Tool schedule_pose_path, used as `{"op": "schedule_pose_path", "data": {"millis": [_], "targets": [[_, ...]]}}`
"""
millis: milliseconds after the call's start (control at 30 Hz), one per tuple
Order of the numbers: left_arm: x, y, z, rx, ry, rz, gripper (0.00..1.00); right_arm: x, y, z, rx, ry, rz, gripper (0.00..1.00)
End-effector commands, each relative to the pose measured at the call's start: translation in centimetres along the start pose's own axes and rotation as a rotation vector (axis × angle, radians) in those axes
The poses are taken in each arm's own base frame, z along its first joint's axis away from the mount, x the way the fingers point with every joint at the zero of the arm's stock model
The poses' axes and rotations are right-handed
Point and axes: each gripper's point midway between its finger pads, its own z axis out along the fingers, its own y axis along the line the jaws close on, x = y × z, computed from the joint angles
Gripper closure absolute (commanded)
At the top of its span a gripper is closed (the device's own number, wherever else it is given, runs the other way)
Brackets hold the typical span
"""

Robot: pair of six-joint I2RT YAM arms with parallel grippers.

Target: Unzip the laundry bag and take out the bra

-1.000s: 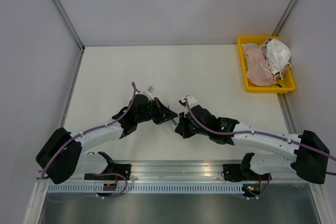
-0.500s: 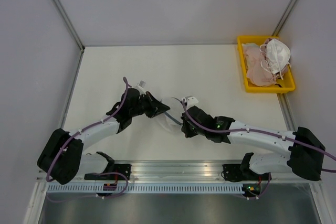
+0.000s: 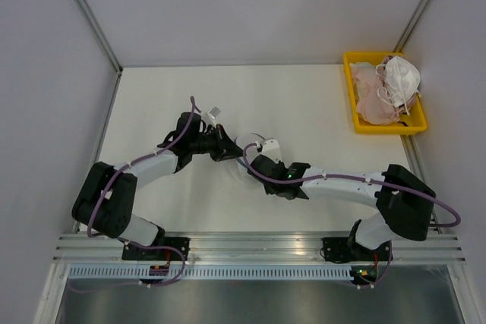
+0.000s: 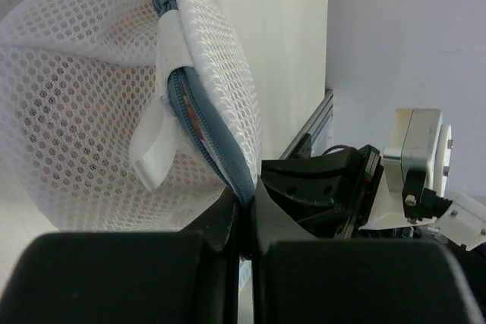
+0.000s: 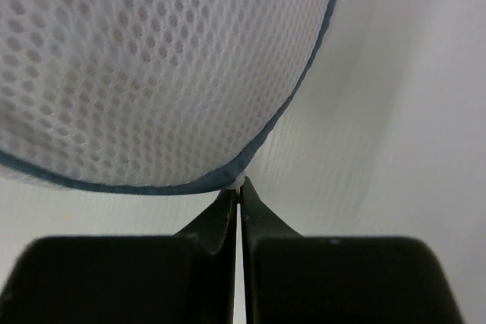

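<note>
Got a table [image 3: 304, 104] with a yellow tray [image 3: 391, 129] of pale garments [image 3: 370, 95] at the far right corner. Mid-table, pinching the mesh bag [image 3: 247, 154] from two sides: left gripper [image 4: 244, 199] clamped fully shut on its blue zipper edge, right gripper [image 5: 240, 191] shut tight on the rim too.

Overhead camera looks down from behind — both wrist cameras, very close, share the laundry bag [image 4: 76, 96].
</note>
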Motion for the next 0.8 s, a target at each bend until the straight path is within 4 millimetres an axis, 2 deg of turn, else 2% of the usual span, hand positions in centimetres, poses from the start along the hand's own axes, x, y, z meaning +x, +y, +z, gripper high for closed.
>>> {"op": "schedule_pose_path", "data": {"millis": [0,100,200,233,267,333,367,400,533,567,633,667,700,767], "targets": [[-1.6,-0.5,-0.7,0.031,0.015,0.145,0.98,-1.3,-3.9,-0.1,0.234,-0.035,-0.028,1.00],[-2.5,-0.7,-0.8,0.043,0.025,0.166,0.98,-2.0,-4.3,0.0,0.272,-0.056,-0.023,0.99],[-2.5,-0.4,-0.1,0.052,0.069,0.168,0.98,-2.7,-4.8,-0.2,0.292,-0.075,-0.013,1.00],[-2.3,0.1,0.2,0.052,0.088,0.157,0.93,-3.0,-4.8,-0.4,0.291,-0.086,-0.011,1.00],[-2.3,0.2,0.3,0.053,0.095,0.155,0.60,-3.1,-4.8,-0.6,0.289,-0.089,-0.009,0.99],[-2.2,0.5,0.5,0.047,0.094,0.150,0.28,-3.4,-4.8,-0.9,0.279,-0.097,-0.005,0.99],[-2.1,0.9,0.4,0.036,0.091,0.142,0.03,-3.5,-4.8,-1.0,0.277,-0.101,-0.002,1.00],[-2.3,1.1,0.4,0.016,0.072,0.141,0.00,-3.5,-4.7,-1.1,0.268,-0.102,0.001,0.99],[-2.3,2.1,-0.5,-0.080,0.022,0.108,0.00,-3.7,-4.7,-1.7,0.246,-0.110,0.005,1.00],[-2.3,1.8,-1.2,-0.092,-0.003,0.109,0.00,-3.6,-4.8,-1.7,0.246,-0.108,0.005,0.99],[-2.6,2.5,-2.4,-0.172,-0.068,0.088,0.00,-3.5,-4.9,-2.0,0.242,-0.108,0.006,1.00],[-2.0,2.0,-3.7,-0.193,-0.098,0.074,0.00,-3.4,-4.9,-2.0,0.237,-0.103,0.004,0.99],[-2.3,2.1,-4.5,-0.220,-0.145,0.075,0.00,-3.6,-4.7,-2.3,0.219,-0.110,0.009,0.99],[-1.3,2.2,-6.1,-0.252,-0.182,0.042,0.00,-3.4,-4.1,-2.4,0.179,-0.099,0.004,1.00]]}}
